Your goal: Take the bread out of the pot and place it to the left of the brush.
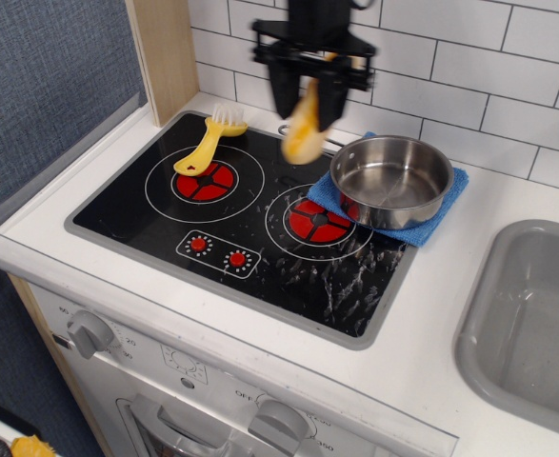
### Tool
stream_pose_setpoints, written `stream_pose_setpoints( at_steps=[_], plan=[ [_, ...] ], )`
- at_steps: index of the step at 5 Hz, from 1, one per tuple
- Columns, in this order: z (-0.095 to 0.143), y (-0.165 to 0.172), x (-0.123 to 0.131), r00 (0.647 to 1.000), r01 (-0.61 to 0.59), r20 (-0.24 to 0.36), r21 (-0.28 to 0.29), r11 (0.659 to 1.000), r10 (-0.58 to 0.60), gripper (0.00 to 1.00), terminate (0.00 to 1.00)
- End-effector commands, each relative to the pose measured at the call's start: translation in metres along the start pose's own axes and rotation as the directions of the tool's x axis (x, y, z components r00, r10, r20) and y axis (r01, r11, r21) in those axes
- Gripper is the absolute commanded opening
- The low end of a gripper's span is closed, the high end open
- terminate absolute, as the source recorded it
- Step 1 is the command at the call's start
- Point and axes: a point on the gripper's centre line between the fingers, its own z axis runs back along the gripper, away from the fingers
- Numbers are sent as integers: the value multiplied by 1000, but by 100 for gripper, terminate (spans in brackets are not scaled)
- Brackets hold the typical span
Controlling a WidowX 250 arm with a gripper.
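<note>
My gripper (309, 103) is shut on the golden bread (303, 129), which hangs tilted from its fingers in the air above the back of the black stovetop. It is left of the pot and right of the brush. The shiny steel pot (391, 179) stands empty on a blue cloth (443, 211), its thin wire handle pointing left behind the bread. The yellow brush (209, 141) lies on the back left burner, white bristles toward the wall.
A wooden post (164, 55) stands at the back left corner by the brush. A grey sink (529, 319) is at the right. The tiled wall runs close behind the stove. The stove (241, 228) has two red burners and two small knobs.
</note>
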Motion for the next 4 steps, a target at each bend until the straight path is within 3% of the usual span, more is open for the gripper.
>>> stream_pose_setpoints(
  at_steps=[1,2,4],
  plan=[
    [15,73,-39,995,-103,23,80,991,101,0,0],
    [10,111,-57,989,-146,20,90,985,145,0,0],
    [-16,132,-56,976,-201,-58,143,969,211,0,0]
  ],
)
